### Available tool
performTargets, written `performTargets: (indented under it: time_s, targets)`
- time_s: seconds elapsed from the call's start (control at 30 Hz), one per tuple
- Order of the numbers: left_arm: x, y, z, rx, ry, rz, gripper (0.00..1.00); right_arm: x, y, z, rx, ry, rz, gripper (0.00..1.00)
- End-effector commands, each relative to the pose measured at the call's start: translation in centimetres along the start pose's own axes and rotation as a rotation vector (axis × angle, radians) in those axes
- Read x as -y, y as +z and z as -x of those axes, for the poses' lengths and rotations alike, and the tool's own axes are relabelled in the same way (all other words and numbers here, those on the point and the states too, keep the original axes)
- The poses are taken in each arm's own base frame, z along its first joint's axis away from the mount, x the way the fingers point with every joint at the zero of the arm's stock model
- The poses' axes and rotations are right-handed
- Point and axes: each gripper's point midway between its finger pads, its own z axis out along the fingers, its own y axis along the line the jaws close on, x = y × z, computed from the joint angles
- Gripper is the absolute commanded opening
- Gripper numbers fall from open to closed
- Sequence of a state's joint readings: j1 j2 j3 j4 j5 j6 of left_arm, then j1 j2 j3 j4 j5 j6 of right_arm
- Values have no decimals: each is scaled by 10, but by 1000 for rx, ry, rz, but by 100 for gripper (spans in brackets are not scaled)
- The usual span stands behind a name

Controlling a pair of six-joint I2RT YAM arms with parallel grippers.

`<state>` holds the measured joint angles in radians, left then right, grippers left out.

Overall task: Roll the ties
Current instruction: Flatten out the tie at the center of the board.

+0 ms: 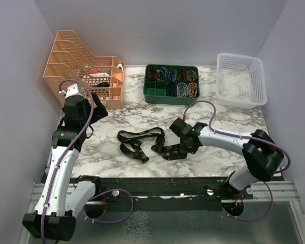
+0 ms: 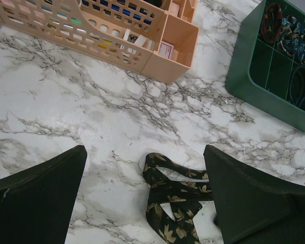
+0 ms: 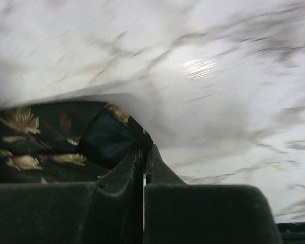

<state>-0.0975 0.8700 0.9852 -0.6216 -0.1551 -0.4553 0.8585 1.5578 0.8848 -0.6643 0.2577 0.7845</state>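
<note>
Necktie: a long narrow black fabric necktie with tan-gold flecks (image 1: 165, 151) (image 2: 173, 203) (image 3: 40, 147) is lying in loose loops and folds at the middle of the table, nearer the near edge than the far wall.
Necktie, right end: this end is sitting under the tip of the right gripper (image 1: 182, 150) (image 3: 144, 152), and in the right wrist view a small fold is rising to meet the fingertips.
Right gripper: its two dark fingers (image 3: 193, 208) are pressing tightly together, nipping the edge of that fold, low over the tabletop.
Necktie, left end: it is showing in the left wrist view as crossed, overlapping bands lying flat on the surface.
Left gripper: the left gripper (image 1: 98, 109) (image 2: 145, 157) is hanging above the table with its fingers (image 2: 40, 193) standing wide apart and holding nothing, left of the necktie and apart from it.
Table: a white marble-patterned tabletop with grey veins (image 1: 229, 132) (image 2: 91, 101) is carrying everything.
Far left: a peach slotted plastic desk organiser (image 1: 86, 66) (image 2: 91, 30) is standing against the wall.
Far middle: a dark green plastic tray with compartments (image 1: 157, 95) (image 2: 244, 76) is holding rolled-up neckties.
Far right: a white perforated plastic basket (image 1: 241, 99) is sitting beside the green tray.
Cables: thin purple cables (image 1: 203, 104) are looping along both arms.
</note>
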Motion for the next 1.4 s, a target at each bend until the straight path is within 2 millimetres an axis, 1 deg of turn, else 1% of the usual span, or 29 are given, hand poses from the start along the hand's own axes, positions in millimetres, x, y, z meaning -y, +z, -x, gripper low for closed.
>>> performTargets:
  time_s: [0.0,0.1,0.13,0.2,0.3,0.33,0.37,0.4,0.43,0.47,0.5,0.53,0.6,0.63,0.67,0.7,0.73,0.77,0.83,0.9,0.93,1.0,1.07,1.13,1.27,1.37]
  targets:
    - [3,2,3,8,17,-22,99,81,-19,46,149,179,-224,1]
    - [6,1,2,4,28,-40,99,140,-34,70,233,384,-244,1]
    - [8,1,2,1,33,-53,99,157,-38,77,261,432,-237,1]
    - [14,1,-1,-6,40,-91,99,184,-45,89,320,495,-244,1]
    - [23,0,-4,-15,47,-147,99,218,-48,97,332,550,-328,11]
    - [24,0,-4,-14,50,-156,99,225,-46,98,318,565,-350,14]
    - [28,-1,-7,-23,53,-181,99,230,-45,99,303,585,-362,20]
    - [30,-2,-8,-27,56,-196,99,235,-44,100,293,604,-371,29]
    - [31,-2,-10,-31,60,-207,99,236,-42,102,292,609,-370,44]
    - [33,-3,-13,-41,63,-221,99,237,-43,108,299,611,-366,62]
    - [34,-3,-16,-51,68,-232,99,235,-43,110,296,616,-356,78]
    - [34,-3,-19,-60,72,-242,99,230,-45,114,290,609,-327,84]
    - [35,-3,-25,-76,76,-255,99,220,-51,122,295,582,-258,85]
    - [35,-2,-28,-83,73,-256,99,212,-56,127,308,560,-207,84]
    - [34,-1,-32,-93,67,-256,99,200,-61,135,335,515,-124,83]
    - [34,0,-35,-102,64,-259,99,186,-67,142,356,445,-27,79]
    - [34,1,-38,-108,61,-262,99,171,-72,144,362,415,61,75]
    - [33,2,-41,-115,58,-262,99,151,-76,145,360,387,170,71]
    - [33,4,-46,-130,49,-262,99,119,-75,138,320,356,347,67]
    - [34,5,-48,-135,44,-266,99,102,-63,124,263,369,401,59]
    - [34,5,-48,-134,41,-268,99,96,-56,118,247,363,413,59]
    - [34,4,-47,-133,38,-270,99,90,-42,108,204,365,432,55]
    - [35,3,-46,-131,40,-275,99,88,-31,102,162,371,430,53]
    - [36,3,-46,-132,40,-277,99,87,-22,101,134,363,429,50]
    - [36,4,-48,-138,38,-281,99,95,-7,105,131,374,370,49]
    - [37,4,-49,-142,33,-282,99,94,5,106,117,376,369,47]
